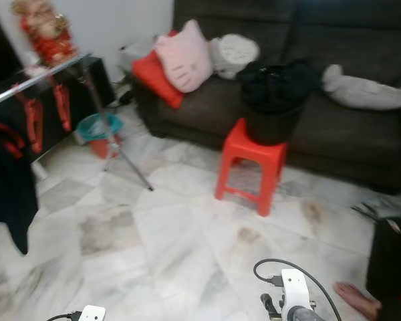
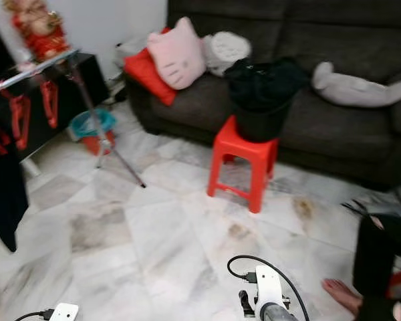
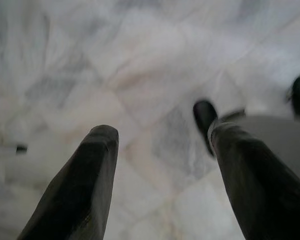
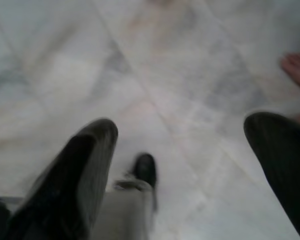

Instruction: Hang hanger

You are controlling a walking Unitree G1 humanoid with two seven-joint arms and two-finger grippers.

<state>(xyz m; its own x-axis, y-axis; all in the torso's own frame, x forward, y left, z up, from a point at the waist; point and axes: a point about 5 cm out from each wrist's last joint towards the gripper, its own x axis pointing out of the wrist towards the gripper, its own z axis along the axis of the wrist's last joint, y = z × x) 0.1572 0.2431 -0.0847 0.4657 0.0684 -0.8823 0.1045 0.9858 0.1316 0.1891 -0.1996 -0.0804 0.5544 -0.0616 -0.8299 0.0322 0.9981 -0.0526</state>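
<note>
A pale marble floor (image 1: pixel 167 247) is spreading across the room. A dark sofa (image 1: pixel 361 127) is standing against the white wall (image 1: pixel 120 20), carrying a pink cushion (image 1: pixel 184 57) and a red cushion (image 1: pixel 157 77). A red stool (image 1: pixel 250 164) is standing just before it, bearing a black basket (image 1: pixel 274 110)

A pale marble floor (image 1: pixel 167 247) is carrying a red stool (image 1: pixel 249 166), which is standing before a dark sofa (image 1: pixel 347 127). A rack leg (image 1: pixel 123 160) and a person's bare foot (image 1: pixel 356 299) are also resting on it.
</note>
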